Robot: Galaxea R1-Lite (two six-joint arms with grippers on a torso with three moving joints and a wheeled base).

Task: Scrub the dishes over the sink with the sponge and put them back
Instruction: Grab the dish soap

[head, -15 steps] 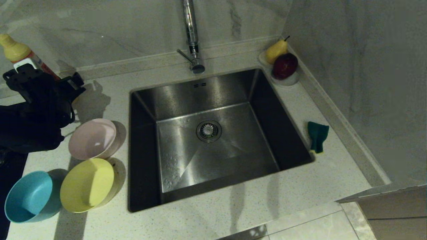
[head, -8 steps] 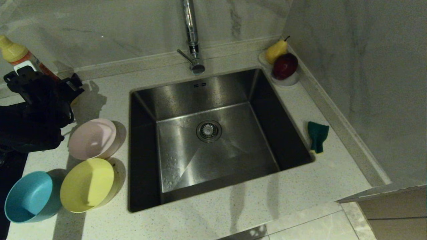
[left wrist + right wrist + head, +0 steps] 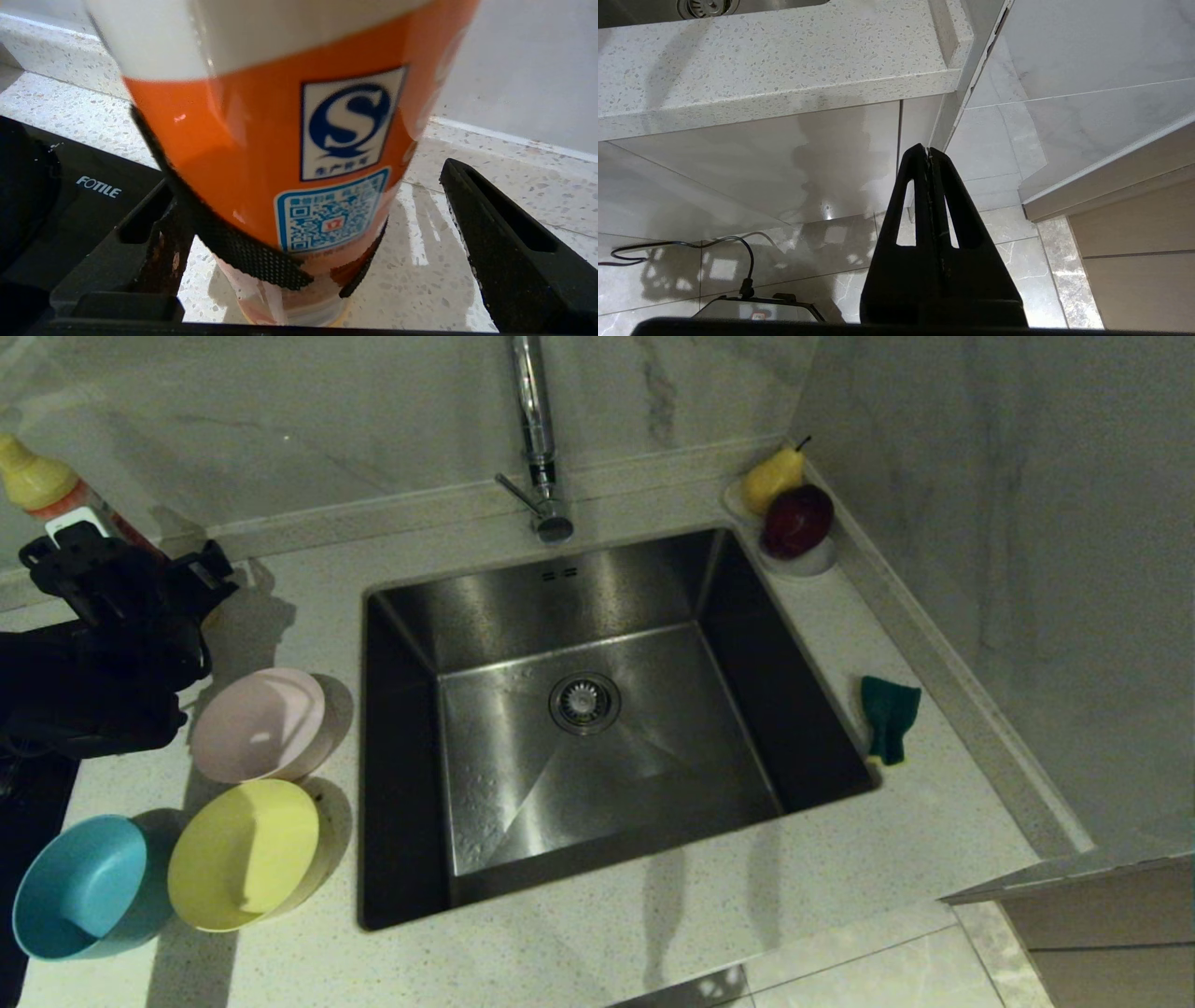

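Left gripper (image 3: pixel 322 242) up at the back-left of the counter, fingers spread wide around an orange-and-white bottle (image 3: pixel 289 140). One finger lies against the bottle's side, the other stands clear, so nothing is clamped yet.

Judging by this, a soap step is in hand, ahead of any scrubbing. Next move calls for closing squarely on the bottle, low down, without tipping it.

Right gripper (image 3: pixel 930 186) hangs parked out beyond the counter edge, fingers pressed together, empty.

Pink bowl (image 3: pixel 261 723), yellow bowl (image 3: pixel 245 854) and blue bowl (image 3: pixel 79 887) sit left of the sink (image 3: pixel 579 728). Sponge (image 3: pixel 887 717) lies untouched on the counter to the sink's right.

Readable: "FOTILE" on the black cooktop (image 3: pixel 79 196); bottle label shows a blue "S" mark and a QR code, small print illegible.
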